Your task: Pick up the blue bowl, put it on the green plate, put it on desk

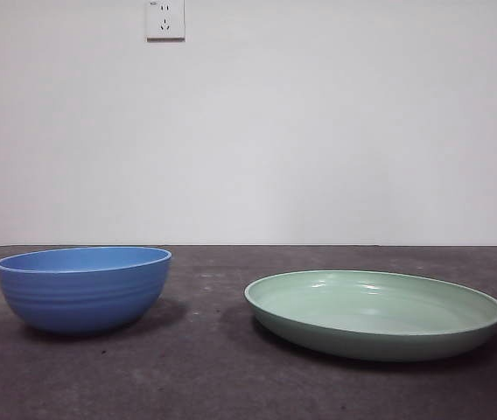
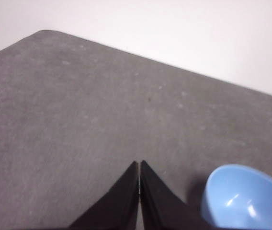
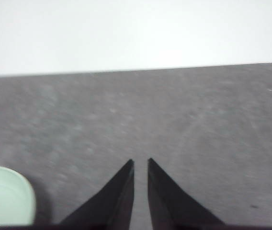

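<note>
The blue bowl (image 1: pixel 84 287) stands upright on the desk (image 1: pixel 213 367) at the left in the front view, empty. To its right, apart from it, lies the green plate (image 1: pixel 374 311), also empty. Neither arm shows in the front view. In the left wrist view my left gripper (image 2: pixel 139 164) hangs above the desk with its jaws pressed together, and the blue bowl (image 2: pixel 246 199) sits off to one side of it. In the right wrist view my right gripper (image 3: pixel 140 162) has its jaws nearly together with only a thin gap, holding nothing; an edge of the green plate (image 3: pixel 4 196) shows beside it.
A white wall rises behind the desk, with a wall socket (image 1: pixel 165 19) high up. The desk's far edge (image 2: pixel 174 67) and a rounded corner show in the left wrist view.
</note>
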Controlling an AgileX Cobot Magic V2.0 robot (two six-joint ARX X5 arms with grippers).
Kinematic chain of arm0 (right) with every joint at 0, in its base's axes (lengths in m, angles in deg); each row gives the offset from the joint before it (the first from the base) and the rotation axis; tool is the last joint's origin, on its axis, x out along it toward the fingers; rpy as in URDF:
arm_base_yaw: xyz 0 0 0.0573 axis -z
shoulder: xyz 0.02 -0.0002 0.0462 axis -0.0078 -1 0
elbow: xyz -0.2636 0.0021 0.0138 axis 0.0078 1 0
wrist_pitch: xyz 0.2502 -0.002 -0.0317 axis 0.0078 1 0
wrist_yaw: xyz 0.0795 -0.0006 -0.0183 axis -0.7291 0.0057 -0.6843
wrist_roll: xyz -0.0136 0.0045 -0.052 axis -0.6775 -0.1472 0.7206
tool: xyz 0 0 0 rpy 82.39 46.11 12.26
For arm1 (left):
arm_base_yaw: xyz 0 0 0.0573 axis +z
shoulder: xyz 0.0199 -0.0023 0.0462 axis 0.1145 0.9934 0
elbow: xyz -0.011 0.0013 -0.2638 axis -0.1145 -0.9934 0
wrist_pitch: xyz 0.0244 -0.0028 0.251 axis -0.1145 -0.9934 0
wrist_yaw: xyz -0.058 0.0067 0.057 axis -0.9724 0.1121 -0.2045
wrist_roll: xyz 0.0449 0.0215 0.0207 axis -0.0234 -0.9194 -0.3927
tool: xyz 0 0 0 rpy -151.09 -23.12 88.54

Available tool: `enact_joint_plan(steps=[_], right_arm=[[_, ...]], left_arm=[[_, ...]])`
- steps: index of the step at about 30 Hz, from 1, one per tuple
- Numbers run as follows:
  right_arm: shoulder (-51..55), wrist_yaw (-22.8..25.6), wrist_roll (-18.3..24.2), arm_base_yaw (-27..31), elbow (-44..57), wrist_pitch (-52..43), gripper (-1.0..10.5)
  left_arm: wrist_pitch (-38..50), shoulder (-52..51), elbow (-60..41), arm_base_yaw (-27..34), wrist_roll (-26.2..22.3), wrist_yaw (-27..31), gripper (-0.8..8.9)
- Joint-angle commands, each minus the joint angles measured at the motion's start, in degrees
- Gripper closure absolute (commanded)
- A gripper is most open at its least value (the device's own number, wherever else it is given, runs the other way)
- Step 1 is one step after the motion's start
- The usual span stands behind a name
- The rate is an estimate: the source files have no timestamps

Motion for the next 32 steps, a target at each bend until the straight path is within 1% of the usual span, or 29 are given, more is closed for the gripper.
enact_joint_plan(steps=[1,3,8,11,15,17,19,22,26,30,32], right_arm=[[0.1,-2.6,-8.3,0.0,-0.6,-0.2,9.4],[0.1,-4.0,-11.7,0.0,-1.6,0.2,9.4],[-0.3,-4.8,-19.8,0.0,-6.7,0.3,9.4],[-2.5,-7.1,-21.4,0.0,-11.4,1.7,9.4],[-7.8,-9.9,-21.3,0.0,-19.9,7.8,9.4],[-11.2,-12.3,-20.5,-0.1,-24.5,11.0,9.4],[-14.7,-15.4,-18.7,-0.1,-28.6,13.6,9.4],[-20.5,-20.9,-15.9,-0.1,-34.9,18.0,9.4],[-29.0,-27.3,-10.9,-0.1,-43.2,26.0,9.4],[-36.1,-31.3,-5.6,-0.5,-50.0,33.0,9.4],[-39.6,-33.1,-3.3,-0.9,-52.8,36.2,9.4]], left_arm=[[0.0,2.3,4.1,-0.1,1.2,-0.8,8.05],[-0.3,4.8,7.2,-0.1,1.2,-2.1,8.05],[-3.7,14.1,17.9,-0.1,1.2,-6.1,8.04],[-6.4,20.6,24.9,-0.4,1.2,-9.7,8.04],[-8.6,29.0,33.2,-1.4,1.0,-15.1,8.04],[-8.9,33.3,36.9,-2.1,0.8,-18.4,8.04],[-9.4,37.0,40.3,-2.9,0.6,-20.9,8.04],[-12.4,41.9,45.6,-4.4,-1.4,-22.6,8.04],[-19.8,47.6,52.8,-7.0,-5.3,-25.4,8.04],[-25.3,52.3,59.2,-9.0,-11.7,-26.9,8.04],[-28.7,54.6,62.6,-10.0,-13.1,-27.9,8.04]])
